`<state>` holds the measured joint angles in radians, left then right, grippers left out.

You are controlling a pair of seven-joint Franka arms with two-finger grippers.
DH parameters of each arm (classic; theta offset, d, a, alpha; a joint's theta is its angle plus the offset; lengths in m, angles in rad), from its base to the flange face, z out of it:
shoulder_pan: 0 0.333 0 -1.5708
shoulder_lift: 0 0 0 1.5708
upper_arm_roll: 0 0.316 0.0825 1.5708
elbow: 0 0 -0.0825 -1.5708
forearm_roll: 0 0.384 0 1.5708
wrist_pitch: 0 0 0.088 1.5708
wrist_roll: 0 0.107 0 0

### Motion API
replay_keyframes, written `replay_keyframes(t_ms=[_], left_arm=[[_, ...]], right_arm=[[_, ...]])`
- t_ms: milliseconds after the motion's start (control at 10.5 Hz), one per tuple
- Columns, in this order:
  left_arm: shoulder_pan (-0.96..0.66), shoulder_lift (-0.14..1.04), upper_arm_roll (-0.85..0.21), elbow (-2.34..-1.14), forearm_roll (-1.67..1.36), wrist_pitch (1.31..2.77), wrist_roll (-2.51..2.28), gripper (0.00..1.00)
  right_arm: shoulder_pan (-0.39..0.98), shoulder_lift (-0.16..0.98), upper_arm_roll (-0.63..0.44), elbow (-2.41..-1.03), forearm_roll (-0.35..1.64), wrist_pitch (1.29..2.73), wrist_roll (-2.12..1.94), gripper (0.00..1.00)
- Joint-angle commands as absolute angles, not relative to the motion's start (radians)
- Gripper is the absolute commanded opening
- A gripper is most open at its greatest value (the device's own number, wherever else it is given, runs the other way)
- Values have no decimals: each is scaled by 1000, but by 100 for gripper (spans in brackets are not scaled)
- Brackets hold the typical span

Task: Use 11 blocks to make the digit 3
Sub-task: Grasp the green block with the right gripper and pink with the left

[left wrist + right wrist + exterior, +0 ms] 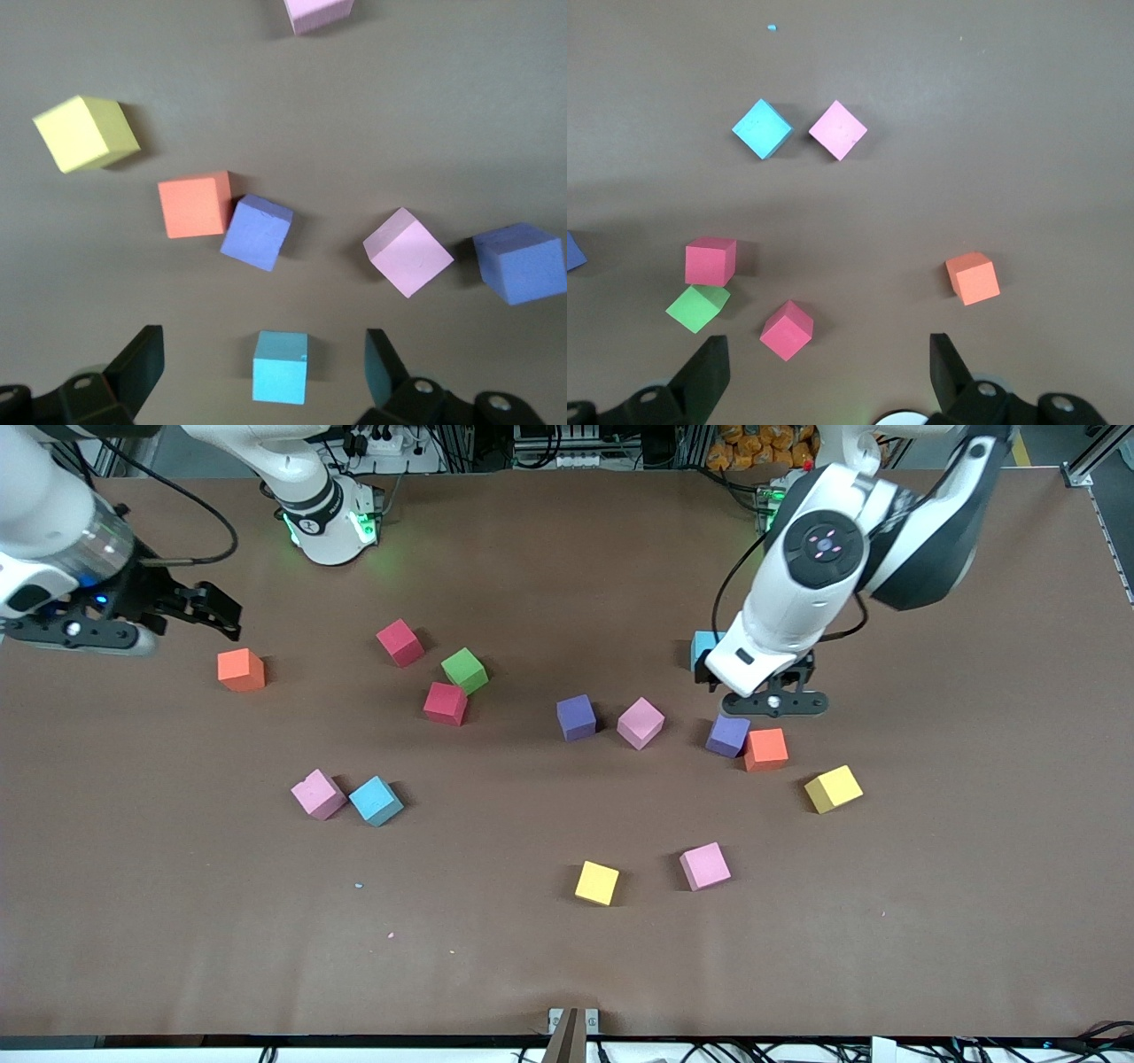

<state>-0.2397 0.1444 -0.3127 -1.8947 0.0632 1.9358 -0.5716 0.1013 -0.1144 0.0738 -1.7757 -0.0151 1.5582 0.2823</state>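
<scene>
Lying nearest the front camera on the brown counter [177, 957] are a yellow cube [597, 883] and, beside it toward the left arm's end, a pink block [705, 866]. Farther from the camera, toward the right arm's end, a second pink block [318, 794] sits just beside a light blue block [376, 801]. Toward the left arm's end lies another yellow cube [833, 789]. Farther still, an orange block [765, 749] touches a purple block [728, 736]; toward the middle of the counter a third pink block [640, 723] lies just beside a second purple block [577, 717]. A red block [445, 703] sits close against a green block [465, 670], with another red block [400, 642] near them, farther from the camera. A second orange block [241, 670] lies apart toward the right arm's end. The second light blue block [704, 646] is partly hidden by the left arm in the front view.

The left gripper [769, 700] hangs above that light blue block [280, 367]; in the left wrist view its fingers [142, 363] stand open on either side of the block, gripping nothing. The right gripper [213, 611] hovers over the counter's right-arm end, near the lone orange block, fingers [709, 367] spread open and empty.
</scene>
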Motion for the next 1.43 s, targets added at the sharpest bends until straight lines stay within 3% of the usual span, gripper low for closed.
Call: replay_keyframes(t_ms=[0,286,858,1334], left_arm=[[-276,117,-319,-2009,91,2050,-694,100],[-340,185,-319,-2039,92,2141,-929,100],[-422,374,-308,-2017,166,2338,-1347,100],[-422,465,-305,-2002,164,2451,-1370,100]], right_arm=[[139,-118,69,-1836,2,1568,375,100],[170,-91,71,-1885,3,1578,420,100],[417,193,71,-1885,55,1952,832,100],[472,290,72,-1907,67,2062,1164,100]])
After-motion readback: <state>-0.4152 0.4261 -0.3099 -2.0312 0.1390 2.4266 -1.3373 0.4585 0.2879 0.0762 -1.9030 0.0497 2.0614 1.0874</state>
